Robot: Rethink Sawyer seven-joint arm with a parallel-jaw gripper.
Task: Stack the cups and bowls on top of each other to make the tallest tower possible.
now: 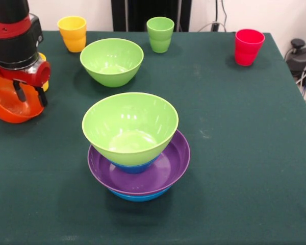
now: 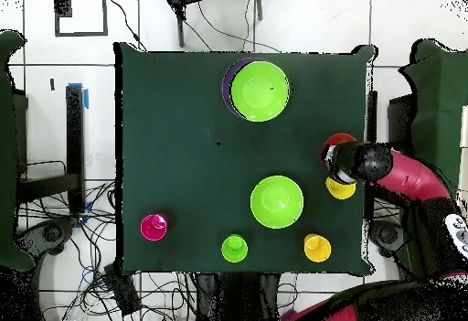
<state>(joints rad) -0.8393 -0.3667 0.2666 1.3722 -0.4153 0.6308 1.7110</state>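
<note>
Jaws spread wide over orange bowl (image 1: 10, 104) rim — empty; tower (image 1: 135, 153) mid-table, green bowl topmost.

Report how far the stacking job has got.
Done: the tower holds a blue bowl, a purple bowl, a small blue bowl and a green bowl on top. In hand: the gripper is open over the orange bowl, not lifting it. Left: that bowl, the second green bowl and the cups: yellow, green, red, one behind the gripper.
</note>
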